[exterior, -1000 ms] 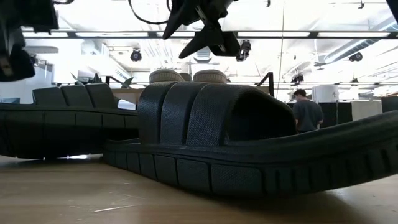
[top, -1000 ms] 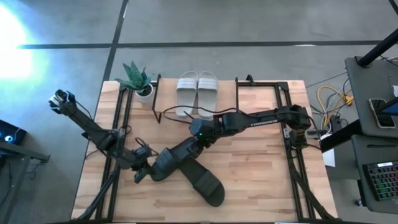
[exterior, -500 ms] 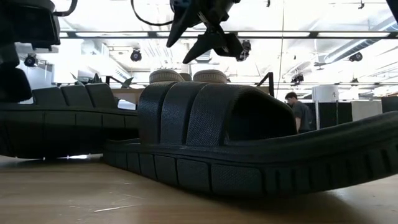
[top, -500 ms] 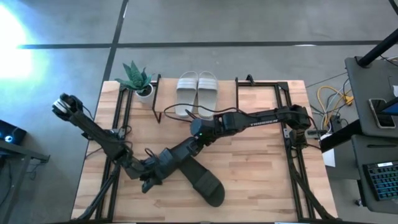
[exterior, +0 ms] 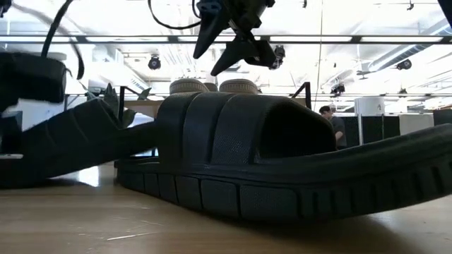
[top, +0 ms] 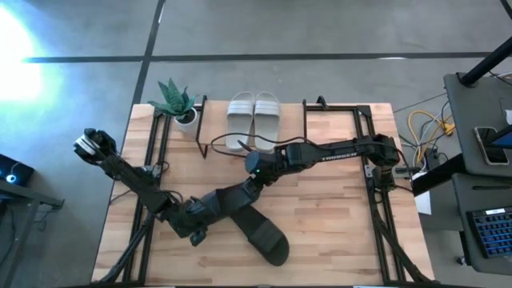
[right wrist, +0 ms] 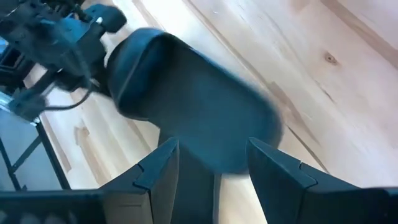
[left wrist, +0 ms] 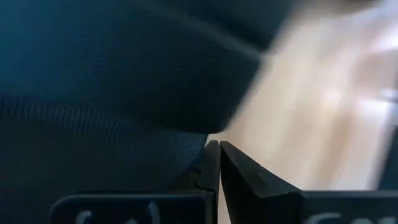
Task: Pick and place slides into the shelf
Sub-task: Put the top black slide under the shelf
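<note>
Two black slides lie crossed on the table. One [top: 228, 200] runs slantwise from my left gripper [top: 194, 232] toward my right gripper [top: 254, 182] and stands tilted in the low view [exterior: 70, 141]. The other [top: 262, 232] lies flat nearer the front edge [exterior: 268, 155]. My left gripper [left wrist: 217, 146] is shut at the tilted slide's near-left end. My right gripper [right wrist: 214, 155] hangs open above that slide's far end, touching nothing [exterior: 229, 46]. The pale pair [top: 254, 116] sits side by side on the shelf [top: 284, 120] at the far edge. My left gripper presses its shut fingers [left wrist: 208, 162] against the edge of the black slide's near-left end [left wrist: 186, 134], slanting down from the table's left. That end is low at the table, and the slide rises toward its other end [exterior: 99, 116].
A potted plant [top: 178, 102] stands at the far left corner. Black metal rails [top: 156, 152] [top: 376, 192] run along both sides of the tabletop. Bare wood lies to the right of the slides [top: 336, 216].
My left gripper has come down and moved toward the table's near edge, to the slanting slide's near-left end. That slide lay flat and now stands tilted, its far part raised. My right gripper has stayed open above it.
</note>
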